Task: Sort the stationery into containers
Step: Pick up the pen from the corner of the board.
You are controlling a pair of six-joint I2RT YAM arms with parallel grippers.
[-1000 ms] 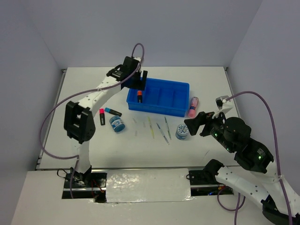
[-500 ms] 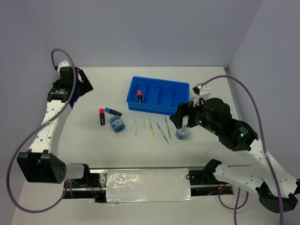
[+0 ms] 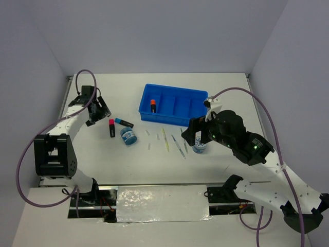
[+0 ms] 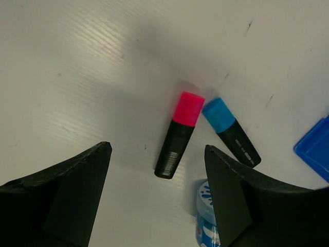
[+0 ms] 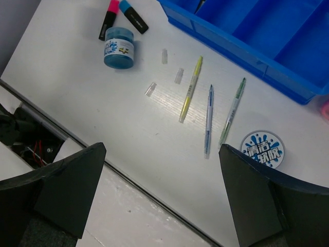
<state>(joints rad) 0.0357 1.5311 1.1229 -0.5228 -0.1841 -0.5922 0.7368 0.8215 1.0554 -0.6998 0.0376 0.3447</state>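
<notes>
Hovering left fingers [image 4: 87, 175]: spread wide, empty, poised over pink-capped highlighter [image 4: 177, 135] lying flat on bench [image 4: 77, 62].
Right fingers [image 5: 72, 180]: spread, empty, above pens [image 5: 190, 88].
Blue tray [image 3: 172, 120]: well apart from pink-capped highlighter; orange-capped highlighter [image 3: 152, 105] inside leftmost compartment.
Handling: likely light, rigid, smooth; pinch across black barrel mid-length.

The bright-blue tray [image 3: 172, 121] sits toward the far side, its four compartments in a row; an orange-capped highlighter [image 3: 152, 105] is in the leftmost one. Left of the tray, a pink-capped highlighter [image 4: 177, 135] and a blue-capped highlighter [image 4: 231, 133] lie flat, caps almost touching, black bodies splayed apart. A blue-white jar lies on its side just beside them. In front of the tray a yellow pen [image 5: 190, 89], a blue pen [image 5: 208, 121] and a green pen [image 5: 232, 111] lie roughly parallel, with a second jar [image 5: 262, 149] near the green pen's near end
</notes>
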